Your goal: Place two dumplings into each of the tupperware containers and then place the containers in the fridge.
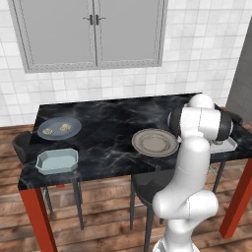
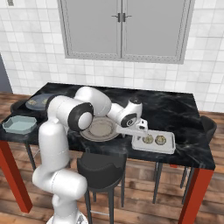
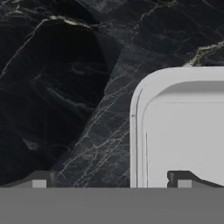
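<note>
The jaws stand spread wide with nothing between them, hovering low over the black marble tabletop at the left rim of a pale tupperware container. In the hand view one fingertip sits over bare marble and the other over the tub's floor, with the tub's rounded corner between them. In the right base view this container lies on the right part of the tabletop, near its front edge, and holds two dumplings side by side. Just left of it rests a round beige plate. At the far left a blue-grey plate carries two more dumplings, and a second tupperware container sits nearer the front edge, just in front of that plate. A grey two-door wall cupboard hangs on the tiled wall behind.
</note>
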Available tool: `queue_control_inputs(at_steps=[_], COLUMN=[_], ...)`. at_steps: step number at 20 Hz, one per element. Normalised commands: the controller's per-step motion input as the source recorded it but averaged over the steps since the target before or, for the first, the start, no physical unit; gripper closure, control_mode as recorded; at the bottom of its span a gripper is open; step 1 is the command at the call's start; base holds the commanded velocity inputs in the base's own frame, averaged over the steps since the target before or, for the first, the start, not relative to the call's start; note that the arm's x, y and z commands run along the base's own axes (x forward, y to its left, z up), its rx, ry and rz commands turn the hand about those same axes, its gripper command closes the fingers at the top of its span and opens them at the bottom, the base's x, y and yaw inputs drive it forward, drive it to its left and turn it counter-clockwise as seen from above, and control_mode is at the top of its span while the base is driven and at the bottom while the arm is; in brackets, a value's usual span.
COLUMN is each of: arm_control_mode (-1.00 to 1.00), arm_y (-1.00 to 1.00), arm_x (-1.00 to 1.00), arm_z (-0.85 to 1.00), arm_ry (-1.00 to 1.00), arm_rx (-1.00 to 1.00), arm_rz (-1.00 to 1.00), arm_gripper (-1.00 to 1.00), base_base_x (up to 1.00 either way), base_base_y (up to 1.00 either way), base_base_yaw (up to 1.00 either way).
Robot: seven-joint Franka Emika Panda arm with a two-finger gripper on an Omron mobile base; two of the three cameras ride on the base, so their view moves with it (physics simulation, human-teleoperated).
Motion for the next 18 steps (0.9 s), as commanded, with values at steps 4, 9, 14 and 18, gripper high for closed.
queue_control_inputs(at_steps=[4,9,14,18], arm_control_mode=[-1.00,-1.00,-1.00,-1.00], arm_y=[0.00,0.00,0.01,0.03], arm_x=[0.17,0.00,-0.06,0.00], arm_z=[-0.19,-0.07,0.00,-0.04], arm_ry=[0.00,0.00,0.00,0.00], arm_rx=[0.00,0.00,0.00,0.00], arm_rz=[0.00,0.00,0.00,0.00], arm_gripper=[-1.00,-1.00,-1.00,-1.00], base_base_x=[0.00,0.00,0.00,0.00], base_base_y=[0.00,0.00,0.00,0.00], base_base_yaw=[0.00,0.00,0.00,0.00])
